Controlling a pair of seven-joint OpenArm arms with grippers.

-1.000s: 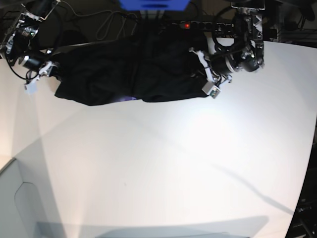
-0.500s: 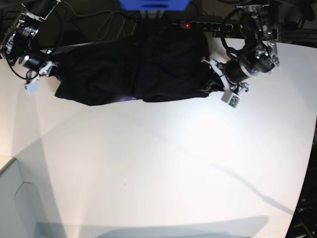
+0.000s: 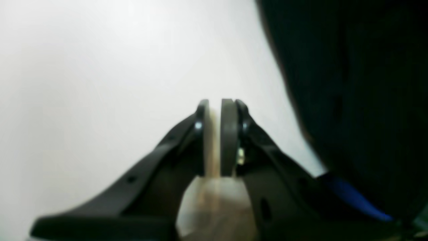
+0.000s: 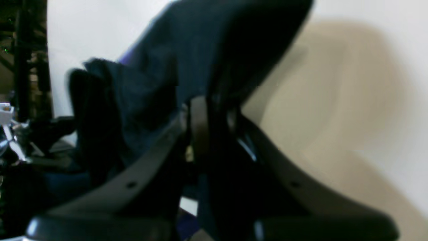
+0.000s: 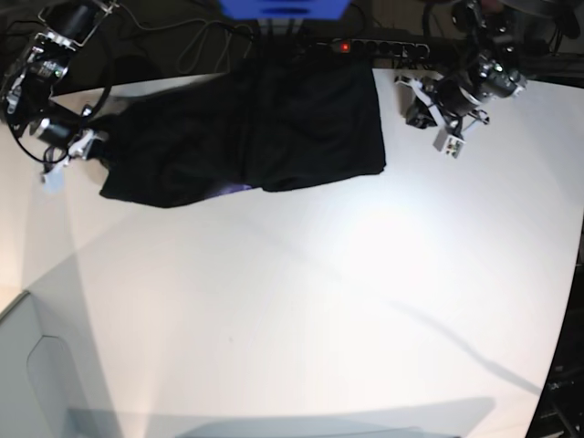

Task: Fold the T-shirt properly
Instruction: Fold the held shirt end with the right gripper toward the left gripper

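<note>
The black T-shirt (image 5: 246, 128) lies crumpled along the far edge of the white table (image 5: 301, 301). My right gripper (image 5: 89, 149), at the view's left, is shut on the shirt's left edge; in the right wrist view the gripper (image 4: 210, 110) pinches the dark cloth (image 4: 200, 50), lifted slightly off the table. My left gripper (image 5: 427, 117), at the view's right, is apart from the shirt's right edge. In the left wrist view the gripper (image 3: 219, 127) is shut with nothing between its fingers, and the cloth (image 3: 351, 100) lies to its right. The orange-red neck mark is hidden.
A power strip (image 5: 370, 46) with a red light and cables lie behind the shirt. A blue object (image 5: 283, 7) stands at the top edge. A grey box (image 5: 36, 365) sits at the lower left. The table's edge runs down the right side.
My left gripper has moved up and right, away from the shirt's right edge. The right edge now lies flat. The right gripper still holds the left edge.
</note>
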